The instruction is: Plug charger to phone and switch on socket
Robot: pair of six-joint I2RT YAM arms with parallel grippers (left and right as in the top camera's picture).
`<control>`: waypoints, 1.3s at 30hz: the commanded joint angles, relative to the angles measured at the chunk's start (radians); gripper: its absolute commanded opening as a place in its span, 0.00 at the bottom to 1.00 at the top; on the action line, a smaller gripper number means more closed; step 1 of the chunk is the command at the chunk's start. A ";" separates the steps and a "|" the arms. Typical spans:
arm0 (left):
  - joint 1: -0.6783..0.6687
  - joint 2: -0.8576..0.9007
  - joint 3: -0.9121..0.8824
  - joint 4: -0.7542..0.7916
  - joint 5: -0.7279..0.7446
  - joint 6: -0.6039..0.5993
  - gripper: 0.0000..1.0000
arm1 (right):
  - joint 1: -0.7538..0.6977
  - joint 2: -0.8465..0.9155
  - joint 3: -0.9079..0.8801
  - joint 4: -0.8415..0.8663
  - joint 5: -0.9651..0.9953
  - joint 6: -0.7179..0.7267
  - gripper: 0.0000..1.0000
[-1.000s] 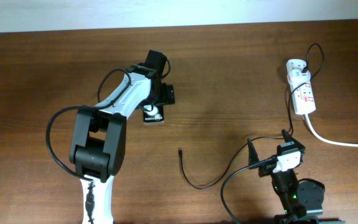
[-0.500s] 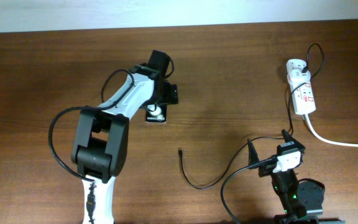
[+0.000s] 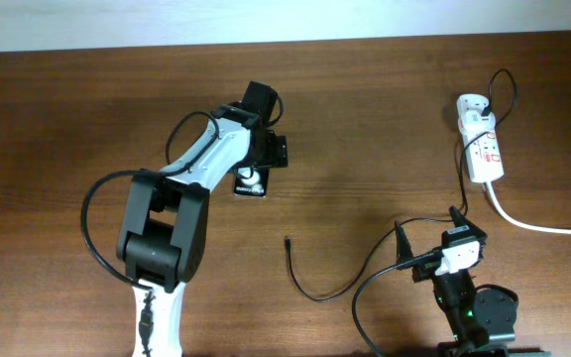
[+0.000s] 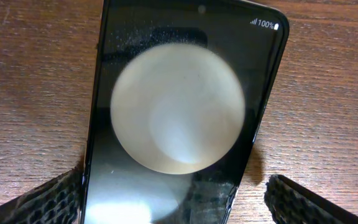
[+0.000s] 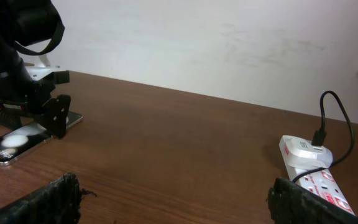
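The phone lies flat on the table, a black glossy slab with a round white reflection; it fills the left wrist view. My left gripper is open and straddles the phone's middle; the left finger is against the phone's edge and the right finger stands apart. The charger's thin black cable lies loose, its connector tip on bare table. It runs to the white adapter in the socket. My right gripper is open and empty.
The socket's thick white cord runs off the right edge. The charger cable passes close by my right gripper. In the right wrist view the socket is at the right, the phone and left arm at far left, a white wall behind.
My left gripper has shifted slightly right. The phone has slid slightly right with it. The right arm and the cable have not moved.
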 commanded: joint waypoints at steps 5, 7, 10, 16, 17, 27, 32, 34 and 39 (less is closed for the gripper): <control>-0.009 0.102 -0.047 -0.010 0.082 -0.013 0.94 | 0.000 -0.008 -0.005 -0.006 0.002 0.004 0.99; -0.009 0.102 -0.047 -0.010 0.082 -0.013 0.98 | 0.000 -0.008 -0.005 -0.006 0.002 0.004 0.99; -0.009 0.102 -0.047 -0.010 0.082 -0.013 0.99 | 0.000 -0.008 -0.005 -0.006 0.002 0.004 0.99; -0.009 0.102 -0.047 -0.009 0.082 -0.013 0.99 | 0.000 -0.008 -0.005 -0.006 0.002 0.004 0.99; -0.009 0.102 -0.047 -0.009 0.082 -0.013 0.99 | 0.000 -0.008 -0.005 -0.006 0.002 0.004 0.99; -0.009 0.102 -0.047 -0.006 0.082 -0.013 0.99 | 0.000 -0.008 -0.005 -0.006 0.002 0.004 0.99; -0.009 0.102 -0.047 -0.006 0.081 0.006 0.99 | 0.000 -0.008 -0.005 -0.006 0.002 0.004 0.99; -0.009 0.102 -0.047 -0.006 0.078 0.006 0.99 | 0.000 -0.008 -0.005 -0.006 0.002 0.004 0.99; -0.011 0.102 -0.047 -0.006 0.055 0.006 0.99 | 0.000 -0.008 -0.005 -0.006 0.002 0.004 0.99</control>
